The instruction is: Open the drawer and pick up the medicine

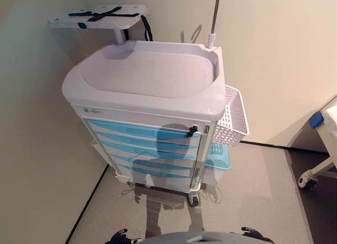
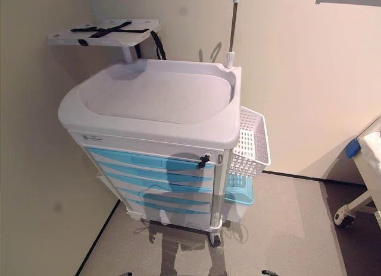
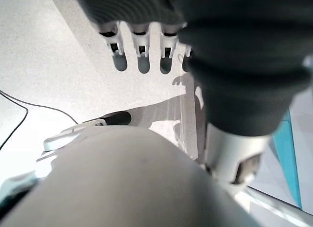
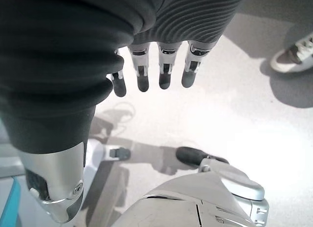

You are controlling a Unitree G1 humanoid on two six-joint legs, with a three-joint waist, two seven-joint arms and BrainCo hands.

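A white medical cart (image 1: 147,91) stands against the wall. Its front has several blue drawers (image 1: 142,144) stacked one above the other, all shut. A small black key (image 1: 191,131) sticks out at the right end of the top drawer (image 2: 143,160). No medicine shows in any view. My left hand (image 3: 143,60) hangs low by my side, far from the cart, with straight fingers and nothing in it. My right hand (image 4: 164,73) hangs the same way on the other side, open and empty.
A white mesh basket (image 1: 234,120) hangs on the cart's right side above a teal bin (image 1: 218,157). A pole (image 1: 215,18) rises at its back right and a strapped shelf (image 1: 97,17) at its back left. A wheeled bed (image 1: 321,149) stands right. A person's shoe (image 4: 293,58) is on the floor.
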